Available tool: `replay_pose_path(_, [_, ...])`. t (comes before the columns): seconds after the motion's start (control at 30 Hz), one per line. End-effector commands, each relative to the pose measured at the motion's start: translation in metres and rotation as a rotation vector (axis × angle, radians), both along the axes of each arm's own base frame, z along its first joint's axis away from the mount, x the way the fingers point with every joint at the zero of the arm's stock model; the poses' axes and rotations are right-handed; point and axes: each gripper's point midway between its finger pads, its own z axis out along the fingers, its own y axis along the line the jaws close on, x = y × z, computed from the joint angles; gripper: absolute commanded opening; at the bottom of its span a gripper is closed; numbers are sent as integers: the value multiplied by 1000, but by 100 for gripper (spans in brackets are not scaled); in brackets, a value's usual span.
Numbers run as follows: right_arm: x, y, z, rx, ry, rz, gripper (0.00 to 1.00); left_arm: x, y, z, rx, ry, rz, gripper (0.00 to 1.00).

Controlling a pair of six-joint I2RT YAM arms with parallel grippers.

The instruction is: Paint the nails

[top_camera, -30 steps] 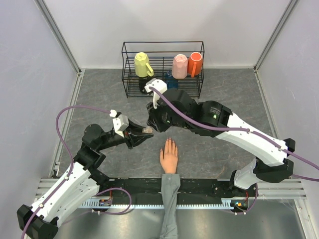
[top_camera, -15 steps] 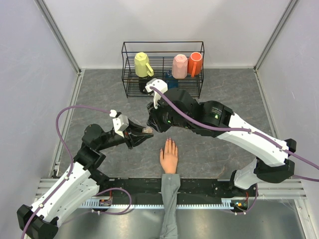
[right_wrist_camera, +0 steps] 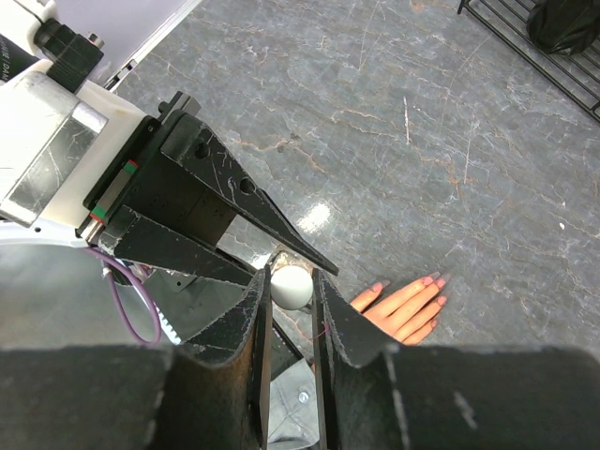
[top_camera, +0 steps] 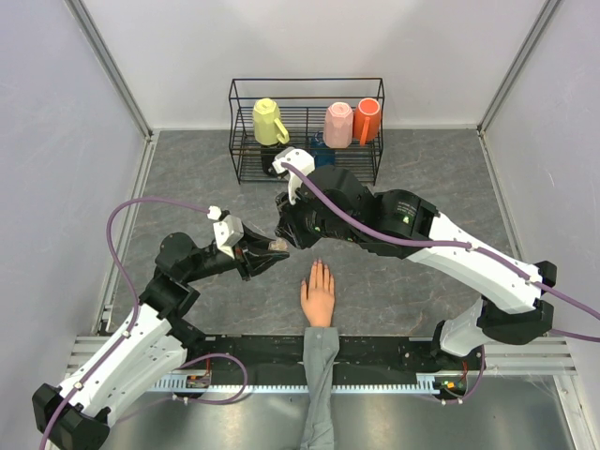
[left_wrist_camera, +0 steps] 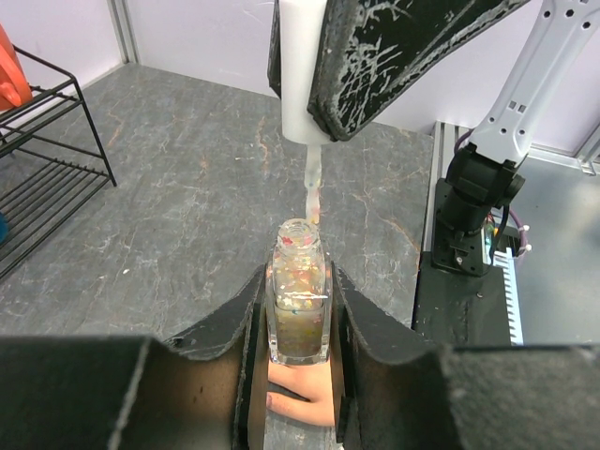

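Note:
A peach mannequin hand (top_camera: pixel 318 296) with a grey sleeve (top_camera: pixel 320 375) lies palm down at the table's near middle. Its pinkish nails (right_wrist_camera: pixel 433 279) point away from the arm bases. Left of the fingertips, my left gripper (left_wrist_camera: pixel 298 281) is shut on a clear glitter polish bottle (left_wrist_camera: pixel 299 300), which stands upright with its neck uncapped. Directly above it my right gripper (right_wrist_camera: pixel 290 281) is shut on the white brush cap (right_wrist_camera: pixel 290 286). The brush (left_wrist_camera: pixel 312 192) hangs down from the cap (left_wrist_camera: pixel 300 84) with its tip at the bottle's mouth. In the top view both grippers meet near the bottle (top_camera: pixel 278 246).
A black wire rack (top_camera: pixel 307 81) stands at the back with a yellow mug (top_camera: pixel 269 122), a pink cup (top_camera: pixel 337 124) and an orange cup (top_camera: pixel 367 120). A black rail (top_camera: pixel 394 349) runs along the near edge. Grey walls close both sides.

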Motion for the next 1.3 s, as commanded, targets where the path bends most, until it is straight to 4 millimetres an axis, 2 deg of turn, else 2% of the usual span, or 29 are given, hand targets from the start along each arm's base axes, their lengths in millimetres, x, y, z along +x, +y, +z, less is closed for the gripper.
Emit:
replay_pose_path(0.0, [3, 8, 10, 39, -23, -4, 0, -3, 0, 7, -15, -49, -21, 2])
replay_pose_path(0.3, [3, 7, 1, 17, -15, -6, 0, -4, 1, 8, -17, -53, -16, 2])
replay_pose_path(1.27, [1, -4, 6, 28, -25, -17, 0, -1, 2, 8, -19, -52, -2, 2])
